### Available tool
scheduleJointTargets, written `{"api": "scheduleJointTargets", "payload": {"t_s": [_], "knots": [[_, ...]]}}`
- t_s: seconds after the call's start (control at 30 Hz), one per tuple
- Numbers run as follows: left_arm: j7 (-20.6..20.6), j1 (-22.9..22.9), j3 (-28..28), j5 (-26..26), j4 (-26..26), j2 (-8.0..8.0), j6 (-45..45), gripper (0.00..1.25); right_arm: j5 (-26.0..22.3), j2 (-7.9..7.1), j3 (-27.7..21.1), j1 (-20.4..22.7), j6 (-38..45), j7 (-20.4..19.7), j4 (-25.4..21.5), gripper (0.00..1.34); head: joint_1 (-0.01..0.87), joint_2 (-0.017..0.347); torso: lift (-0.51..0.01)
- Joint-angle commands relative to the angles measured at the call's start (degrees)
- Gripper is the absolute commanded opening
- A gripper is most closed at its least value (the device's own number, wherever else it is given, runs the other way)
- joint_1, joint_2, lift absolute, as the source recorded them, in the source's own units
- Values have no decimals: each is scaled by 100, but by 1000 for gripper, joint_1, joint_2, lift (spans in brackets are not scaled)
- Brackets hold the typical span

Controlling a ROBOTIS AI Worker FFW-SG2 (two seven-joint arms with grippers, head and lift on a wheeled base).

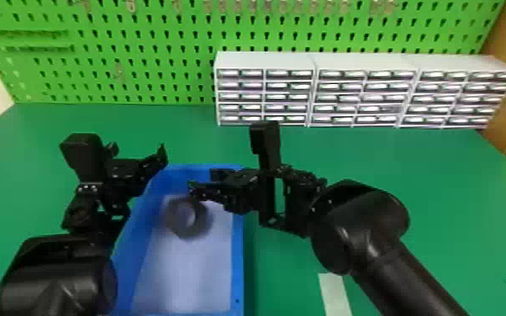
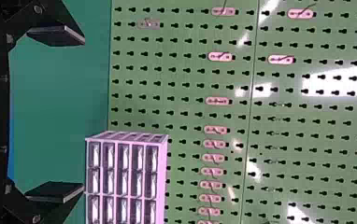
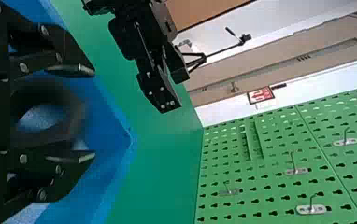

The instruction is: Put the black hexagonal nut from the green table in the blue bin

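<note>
The black hexagonal nut (image 1: 201,218) is a blurred dark ring over the pale floor of the blue bin (image 1: 238,252), just below my right gripper (image 1: 201,181); whether it touches the floor I cannot tell. In the right wrist view, the nut (image 3: 76,119) lies between the spread fingers of my right gripper (image 3: 94,112), whose tips stand apart from it. My left gripper (image 1: 138,161) is over the bin's left edge in the head view. Seen from its wrist, the left gripper (image 2: 82,114) is open and holds nothing.
Grey drawer cabinets (image 1: 264,61) line the back right of the green table (image 1: 441,201), before a green pegboard (image 1: 138,54). A pale strip (image 1: 334,294) lies on the table right of the bin, near my right forearm.
</note>
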Motion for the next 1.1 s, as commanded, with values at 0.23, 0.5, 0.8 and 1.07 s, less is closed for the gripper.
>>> {"api": "scheduleJointTargets", "payload": {"t_s": [0.23, 0.5, 0.8, 1.07], "knots": [[0, 11, -9, 1, 0, -15, 0, 1069, -34, 11, -187, -7, 1, 9, -10, 1272, 686, 51, -97], [0, 20, -18, 1, 0, -15, 0, 1069, 125, 11, -503, 20, -34, 27, -142, 1272, 686, 51, -97], [0, 29, -18, 1, 0, -15, 0, 1069, 670, 73, -1189, 187, -52, 18, -476, 1269, 686, 51, -97], [0, 38, 8, 1, 0, -15, 0, 1069, 942, 99, -1936, 424, 1, 18, -757, 1267, 686, 51, -97]]}}
